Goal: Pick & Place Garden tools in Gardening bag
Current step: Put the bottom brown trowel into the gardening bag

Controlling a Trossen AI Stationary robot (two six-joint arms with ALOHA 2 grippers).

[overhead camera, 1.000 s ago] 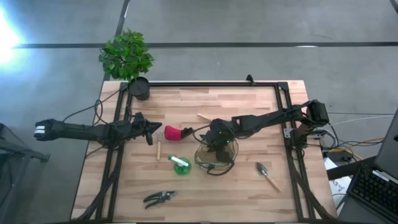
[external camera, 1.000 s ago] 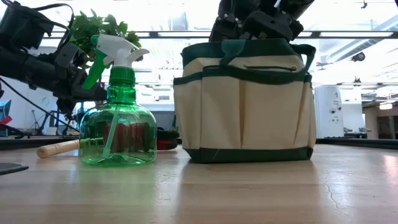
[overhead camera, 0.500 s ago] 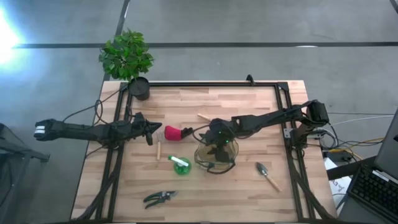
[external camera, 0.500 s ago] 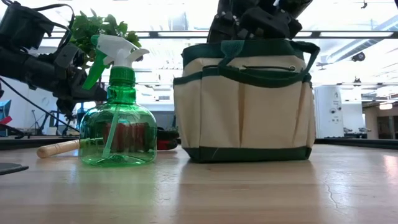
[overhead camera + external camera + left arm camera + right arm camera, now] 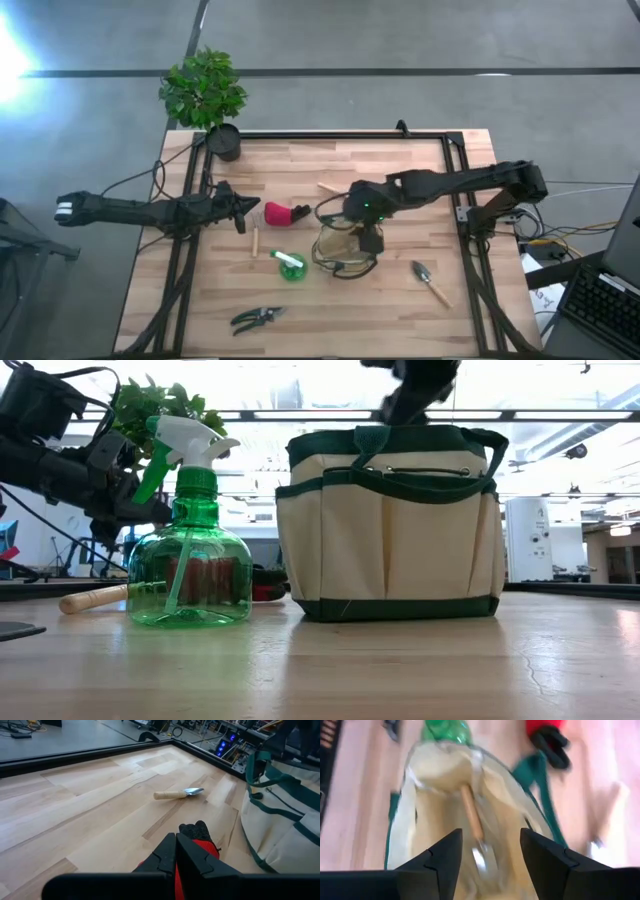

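Left of the red-and-black item (image 5: 281, 213), the left gripper (image 5: 247, 211) is fully closed, empty. Right gripper (image 5: 368, 238), fingers spread and empty, hangs above the gardening bag (image 5: 346, 252); a wooden-handled trowel (image 5: 474, 827) lies inside, directly below.

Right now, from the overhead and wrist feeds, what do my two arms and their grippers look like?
Both arms are dark, slim and jointed. The left gripper has black, angular fingers; a white band marks the arm's outer end. The right gripper has broad black fingers, and a small green light glows near its wrist. Dark cables trail from both arms.
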